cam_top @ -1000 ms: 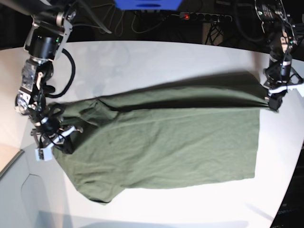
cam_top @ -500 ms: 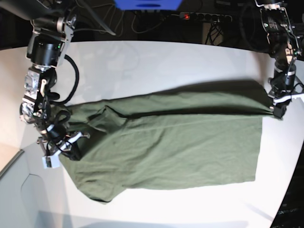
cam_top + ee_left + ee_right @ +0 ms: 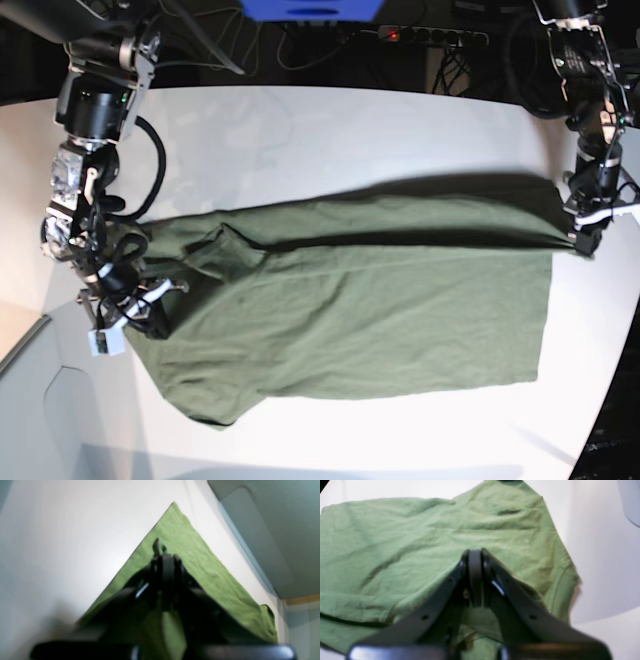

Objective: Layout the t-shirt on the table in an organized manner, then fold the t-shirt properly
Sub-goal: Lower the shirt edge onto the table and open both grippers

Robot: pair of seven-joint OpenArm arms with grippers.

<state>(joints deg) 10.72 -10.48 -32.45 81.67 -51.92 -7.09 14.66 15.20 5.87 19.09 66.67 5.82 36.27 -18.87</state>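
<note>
t-shirt (image 3: 360,300): olive green, spread across the middle of the table (image 3: 300,130), long axis running side to side in base view; hem end toward the left arm's side, sleeve/shoulder end toward the right arm's side
left gripper (image 3: 583,238): jaws clamped together on a far corner of the shirt at the hem end; wrist view shows cloth running out in a taut triangle from the closed tips
right gripper (image 3: 140,300): jaws pinched shut on fabric at the sleeve/shoulder end; wrist view shows shirt bunching up right under the tips
cloth state: top edge pulled into a raised ridge between the two grips, doubled layer along it; lower body lies fairly flat; near sleeve area rumpled, a rounded flap sticks out at the lower corner toward the table's front edge
collar/label: cannot tell, not visible in any view
done: shirt is on the table, stretched lengthwise, mostly opened out
left: layout not finished, judging by the lifted far edge and wrinkled sleeve end; needs setting down and smoothing; no proper fold made yet
progress: early, roughly the layout stage
risk: letting go unevenly could leave the far edge folded over itself
</note>
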